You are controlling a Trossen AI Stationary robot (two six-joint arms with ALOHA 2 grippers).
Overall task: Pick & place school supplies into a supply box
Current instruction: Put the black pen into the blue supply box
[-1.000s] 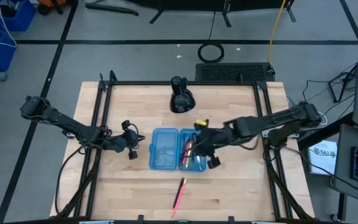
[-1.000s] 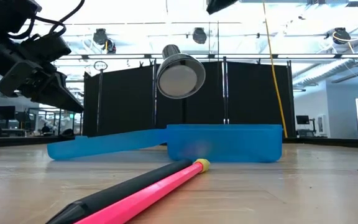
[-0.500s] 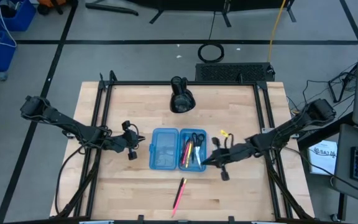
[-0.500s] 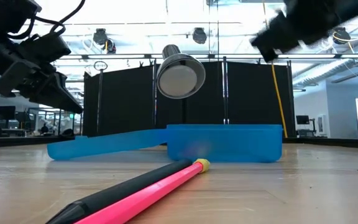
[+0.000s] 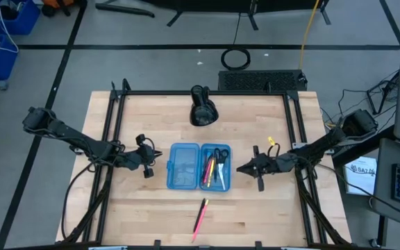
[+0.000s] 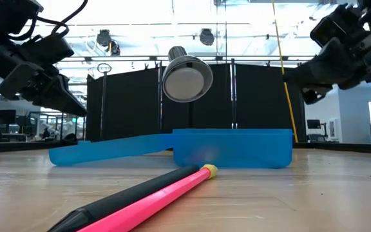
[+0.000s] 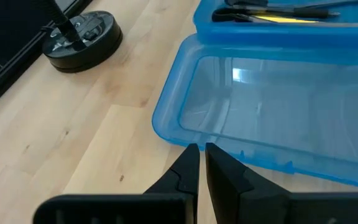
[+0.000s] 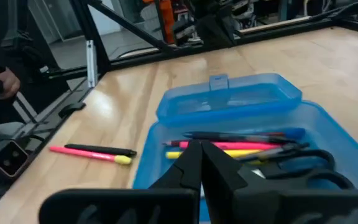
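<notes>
The translucent blue supply box lies open flat mid-table. Its left half holds nothing; its right half holds yellow, pink and dark pens and black-handled scissors. A pink pen with a yellow end lies on the wood nearer the table's near edge, a black pen alongside it. My left gripper hovers shut just left of the box, raised off the table. My right gripper hovers shut just right of the box.
A black dome-shaped object stands on the table beyond the box's far side. Black frame rails run along the table's left and right edges. Bare wood lies around the loose pens near the near edge.
My right gripper has drawn back from above the box's right half toward the table's right edge, first swinging toward the near edge, and now hangs beside the box. The scissors and pens it had covered now show in that half. The left arm has kept still.
</notes>
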